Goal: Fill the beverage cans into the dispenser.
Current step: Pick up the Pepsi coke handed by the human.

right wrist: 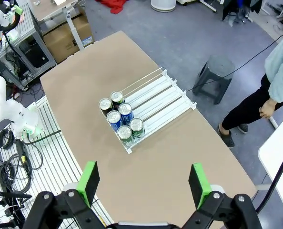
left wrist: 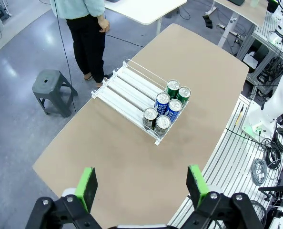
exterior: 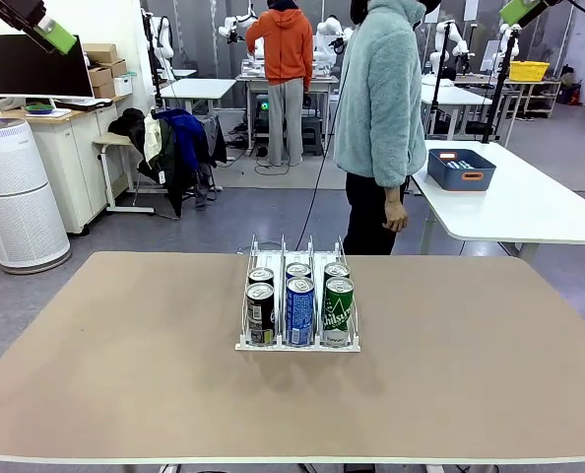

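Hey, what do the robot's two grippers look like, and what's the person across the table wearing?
The left gripper and the right gripper look alike: black, angular linked fingers with silver pivot bolts, each finger tipped with a flat bright green pad. The person wears a fluffy pale teal fleece with long sleeves and dark trousers.
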`<state>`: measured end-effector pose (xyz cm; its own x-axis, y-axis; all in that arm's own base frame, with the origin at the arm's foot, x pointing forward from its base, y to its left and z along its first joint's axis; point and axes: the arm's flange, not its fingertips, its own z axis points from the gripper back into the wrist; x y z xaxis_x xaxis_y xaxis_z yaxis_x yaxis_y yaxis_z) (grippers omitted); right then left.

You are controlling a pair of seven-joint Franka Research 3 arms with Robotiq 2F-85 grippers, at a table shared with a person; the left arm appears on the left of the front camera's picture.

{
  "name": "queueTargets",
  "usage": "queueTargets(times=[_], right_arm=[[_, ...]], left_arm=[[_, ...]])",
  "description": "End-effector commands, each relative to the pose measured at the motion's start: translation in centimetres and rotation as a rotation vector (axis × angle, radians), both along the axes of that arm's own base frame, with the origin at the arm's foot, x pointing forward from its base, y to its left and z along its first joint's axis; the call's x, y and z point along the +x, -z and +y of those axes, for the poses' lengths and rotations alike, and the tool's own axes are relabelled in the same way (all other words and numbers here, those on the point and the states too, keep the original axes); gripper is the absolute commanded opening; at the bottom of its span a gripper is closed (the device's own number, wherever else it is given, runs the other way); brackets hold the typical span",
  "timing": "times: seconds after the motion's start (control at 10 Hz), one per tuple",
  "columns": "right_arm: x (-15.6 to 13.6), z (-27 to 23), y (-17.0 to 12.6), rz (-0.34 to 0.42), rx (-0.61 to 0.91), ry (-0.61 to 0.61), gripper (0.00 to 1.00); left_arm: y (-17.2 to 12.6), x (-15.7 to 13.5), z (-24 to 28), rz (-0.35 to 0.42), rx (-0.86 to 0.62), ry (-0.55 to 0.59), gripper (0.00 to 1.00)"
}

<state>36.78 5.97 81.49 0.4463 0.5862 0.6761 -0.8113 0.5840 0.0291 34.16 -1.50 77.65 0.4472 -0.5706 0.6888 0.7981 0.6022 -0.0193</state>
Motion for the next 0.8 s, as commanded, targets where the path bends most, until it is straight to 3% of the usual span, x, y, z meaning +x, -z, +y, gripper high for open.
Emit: queueTargets(times=[0.0,0.7], right_arm=[[-0.16,0.1,0.05,0.01,0.006,0.001,1.0],[-0.16,0.1,0.05,0.01,0.006,0.001,1.0]], left_arm=[[-0.1,-0.03,0.3,0.016,-0.013,0.0,1.0],[-0.1,-0.03,0.3,0.016,-0.013,0.0,1.0]])
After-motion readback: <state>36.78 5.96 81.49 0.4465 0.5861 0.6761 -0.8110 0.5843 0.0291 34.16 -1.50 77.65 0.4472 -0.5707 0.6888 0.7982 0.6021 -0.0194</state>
